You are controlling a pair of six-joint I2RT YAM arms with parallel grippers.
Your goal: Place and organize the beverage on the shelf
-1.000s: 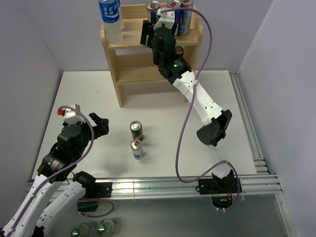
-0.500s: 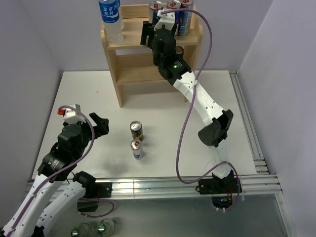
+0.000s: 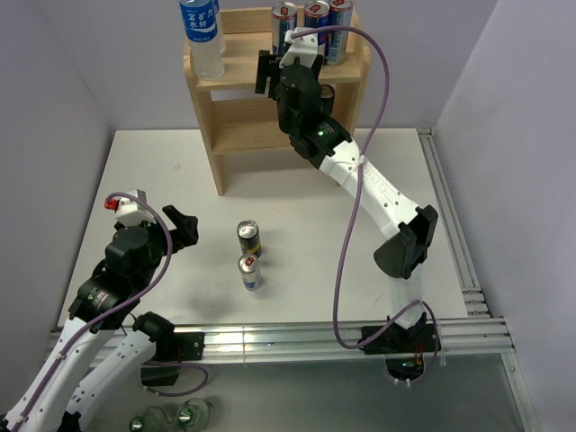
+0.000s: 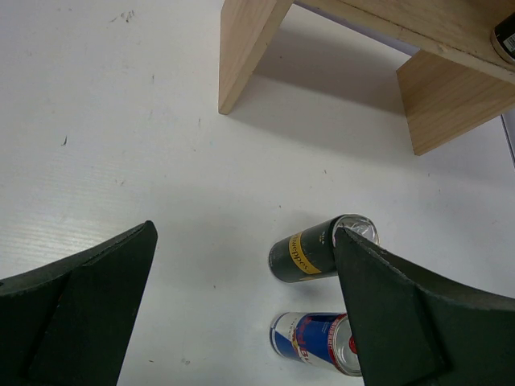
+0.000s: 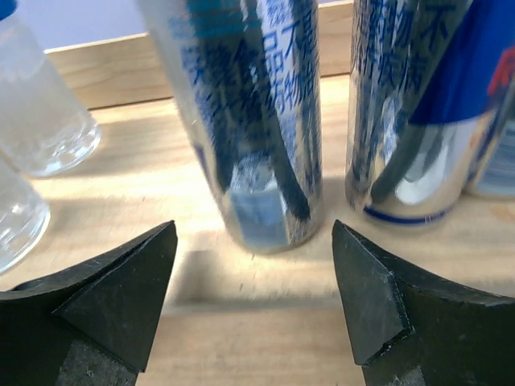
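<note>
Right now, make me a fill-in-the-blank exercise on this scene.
The shelf has ___ cans on its top tier, beside a water bottle.
The right tool is ___, facing the leftmost can.
On the table stand ___ cans: a dark can and a blue can.
The left tool grips ___.
Missing: three, open, two, nothing.

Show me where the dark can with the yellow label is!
Top view: the dark can stands near the middle, just behind the blue-and-silver can, in front of the shelf, right of the left claw.
</note>
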